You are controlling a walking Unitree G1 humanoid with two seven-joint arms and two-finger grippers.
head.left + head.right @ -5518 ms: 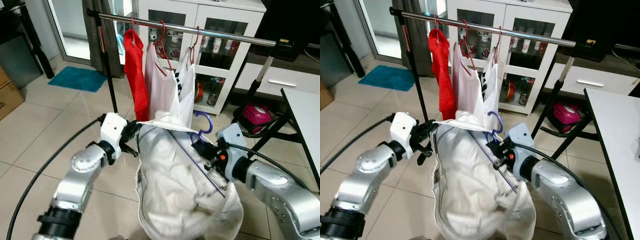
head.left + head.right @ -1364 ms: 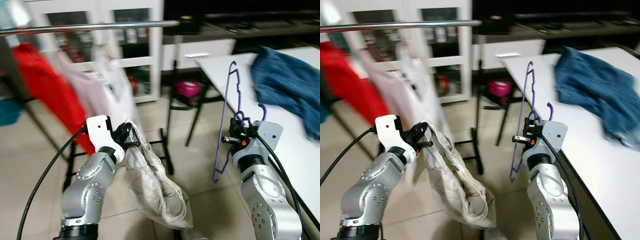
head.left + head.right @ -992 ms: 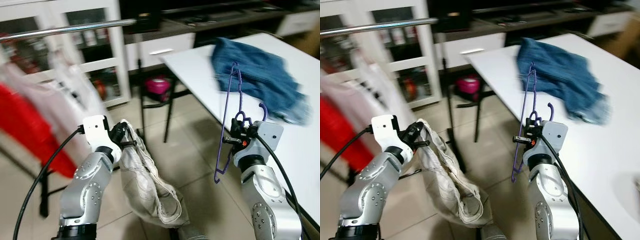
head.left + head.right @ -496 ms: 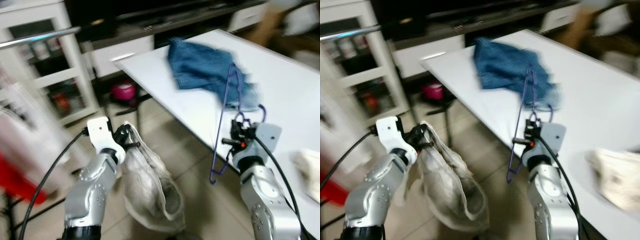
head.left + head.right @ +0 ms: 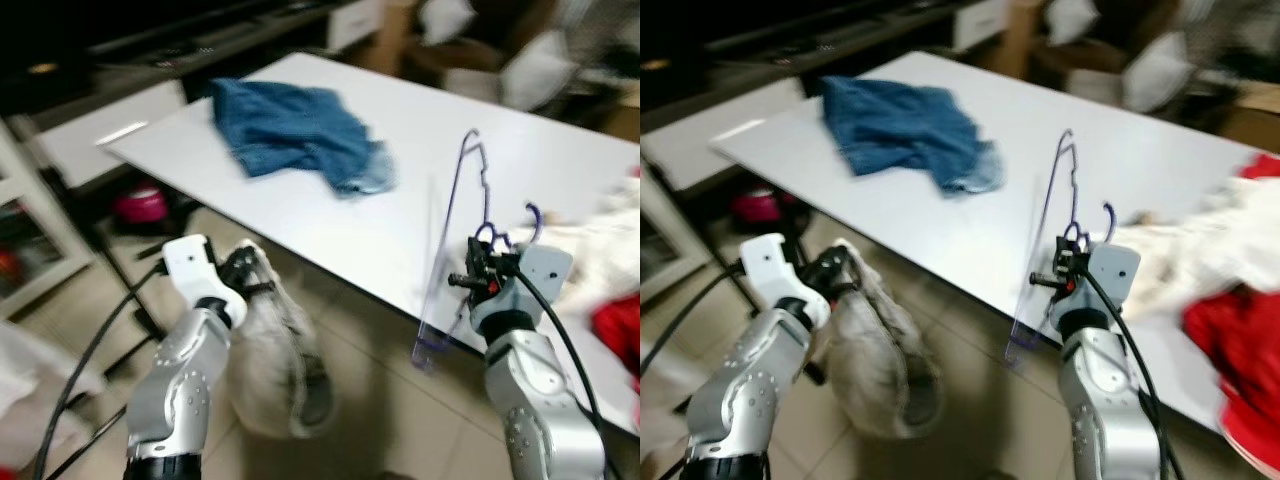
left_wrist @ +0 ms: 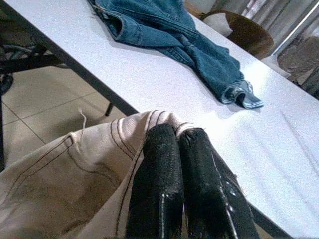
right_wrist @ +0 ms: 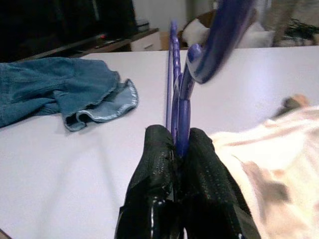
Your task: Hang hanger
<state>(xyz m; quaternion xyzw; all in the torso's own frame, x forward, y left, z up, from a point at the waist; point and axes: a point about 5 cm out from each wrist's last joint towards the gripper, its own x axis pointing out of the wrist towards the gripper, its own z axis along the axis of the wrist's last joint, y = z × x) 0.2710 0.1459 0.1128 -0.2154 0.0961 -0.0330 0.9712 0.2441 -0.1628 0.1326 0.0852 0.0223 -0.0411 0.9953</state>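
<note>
Right tool [image 5: 478, 281] pinched tight on the neck of a purple hanger [image 5: 455, 240], held upright over the near edge of the white desk [image 5: 300, 215]; the right wrist view shows both black fingers [image 7: 158, 164] closed flat against the thin purple stem just below the hook. Left tool [image 5: 243, 271] clamped on a fold of a beige garment [image 5: 275, 365], which droops in a slack bag toward the tiled floor beside the desk; in the left wrist view the fingers [image 6: 162, 169] sit pressed together with the cloth's seamed edge bunched around them. On the desk: blue jeans [image 5: 290, 125] crumpled at the far end, pale cloth [image 5: 1185, 255] and something red [image 5: 1235, 345] toward the robot's right, both blurred. Head views are smeared, so fine detail is poor. Judgement on handling: the hanger looks like thin moulded plastic, very light, stiff but springy, and smooth enough to twist in a pinch; the neck is the sensible hold, since it leaves the hook free for a rail. The garment is soft and limp with some weight, will sag and swing, and is best held at a seam or waistband rather than loose cloth.
</note>
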